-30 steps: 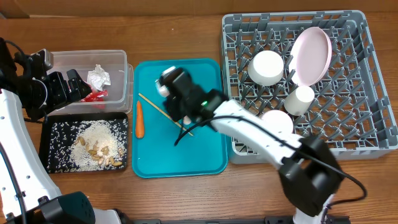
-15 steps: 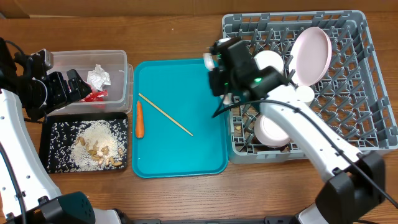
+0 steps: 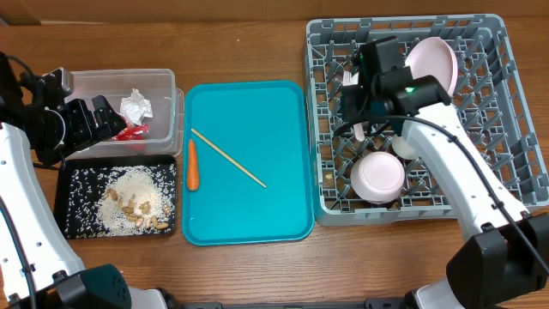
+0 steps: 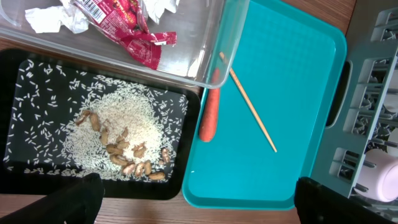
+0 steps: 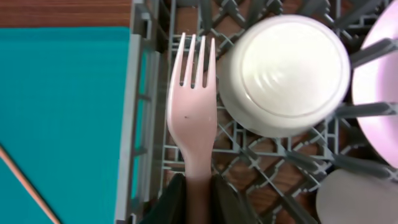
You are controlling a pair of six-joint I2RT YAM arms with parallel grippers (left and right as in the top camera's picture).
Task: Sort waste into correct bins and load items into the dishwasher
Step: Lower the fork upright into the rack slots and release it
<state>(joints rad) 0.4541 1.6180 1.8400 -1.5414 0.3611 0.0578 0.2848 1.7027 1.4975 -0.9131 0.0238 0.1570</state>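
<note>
My right gripper (image 5: 198, 186) is shut on the handle of a white plastic fork (image 5: 193, 118), held over the left part of the grey dishwasher rack (image 5: 140, 124) beside an upturned white bowl (image 5: 283, 74). Overhead, that gripper (image 3: 358, 116) hangs over the rack (image 3: 506, 189) near the pale-pink plate (image 3: 429, 75). My left gripper (image 3: 107, 120) stands open at the clear tub (image 3: 163, 81), which holds a red wrapper (image 4: 124, 25) and paper wads (image 4: 50, 18). Rice and nuts (image 4: 137, 118) lie in the black tray (image 4: 12, 155). A carrot (image 3: 193, 165) and chopstick (image 3: 227, 157) lie on the teal tray (image 3: 257, 215).
Another upturned bowl (image 3: 377, 176) and a small cup (image 3: 405, 144) sit in the rack below my right gripper. The rack's upright pegs stand all round them. The teal tray lies between the two bins on the left and the rack on the right.
My right arm has carried the fork from over the teal tray rightwards to over the rack. The left arm has not moved.
</note>
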